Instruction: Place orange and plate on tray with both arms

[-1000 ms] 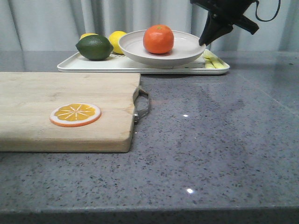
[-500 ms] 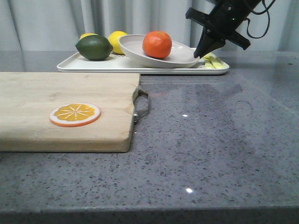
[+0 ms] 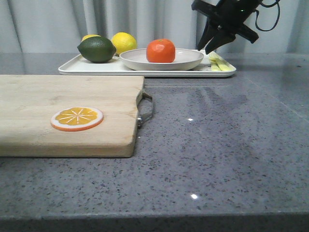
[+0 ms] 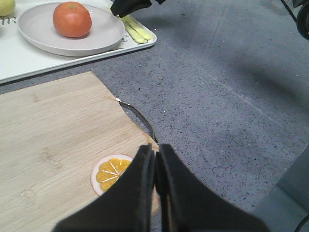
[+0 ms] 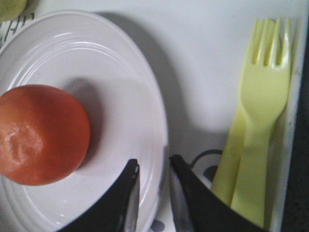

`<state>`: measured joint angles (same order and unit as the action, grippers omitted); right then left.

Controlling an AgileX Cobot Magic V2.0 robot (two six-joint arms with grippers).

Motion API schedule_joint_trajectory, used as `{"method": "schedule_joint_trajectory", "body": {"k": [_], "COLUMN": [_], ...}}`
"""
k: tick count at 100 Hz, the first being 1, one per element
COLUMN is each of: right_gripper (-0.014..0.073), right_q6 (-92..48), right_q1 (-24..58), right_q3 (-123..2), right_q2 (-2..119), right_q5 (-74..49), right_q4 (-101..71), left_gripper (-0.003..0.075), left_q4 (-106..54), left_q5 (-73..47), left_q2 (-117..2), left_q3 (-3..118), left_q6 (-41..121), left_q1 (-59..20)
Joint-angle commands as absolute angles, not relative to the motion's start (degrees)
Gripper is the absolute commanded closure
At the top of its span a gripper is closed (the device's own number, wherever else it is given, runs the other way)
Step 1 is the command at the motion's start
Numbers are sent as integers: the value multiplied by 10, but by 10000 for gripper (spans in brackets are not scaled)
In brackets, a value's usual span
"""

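The orange (image 3: 161, 50) sits on the plate (image 3: 188, 60), on the tray (image 3: 72, 68).

My right gripper (image 5: 153, 193) sits with its fingers slightly parted either side of the plate (image 5: 130, 116) rim. Orange (image 5: 41, 134) rests in the plate, which sits on the white tray (image 5: 203, 63). Yellow-green fork (image 5: 263, 111) lies on the tray beside the plate.

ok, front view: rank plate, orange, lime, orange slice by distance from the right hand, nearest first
1. Plate, on the tray just below the right hand.
2. Orange, on the plate, further left.
3. Lime, at the tray's left end.
4. Orange slice, on the cutting board, front left.
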<state>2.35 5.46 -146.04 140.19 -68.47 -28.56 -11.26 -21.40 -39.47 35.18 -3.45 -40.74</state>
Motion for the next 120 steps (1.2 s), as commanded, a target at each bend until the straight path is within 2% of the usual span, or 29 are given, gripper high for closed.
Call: {"method": "schedule_joint_trajectory", "body": {"k": [1,17,35,44,66,120], "right_gripper": [399,421,606,664,662,662], "right_q6": [9,9,9,9,9,-40], "right_q1": [52,52,52,52,51,52], "right_q3": [-1495,-1518,-1526,-1526,-1499,-1244], "right_q2": [1356,1356,1340,1325,1263,1042], "right_q5": [-697,-749,-767,-767,-768,-741], "right_q4": [-301,-291,-287,-278,-266,-250], "left_gripper": [739,739,739,739,739,739], "left_q4": [-118,-118,-118,-118,-118,-118], "left_q5": [-170,-170,-170,-170,-170,-171], "left_q2": [-395,-395,-395,-395,-395,-395], "left_q3": [367,367,367,367,367,364], "left_q6": [-40,-40,-40,-40,-40,-40], "left_q1": [-406,-406,-406,-406,-406,-406]}}
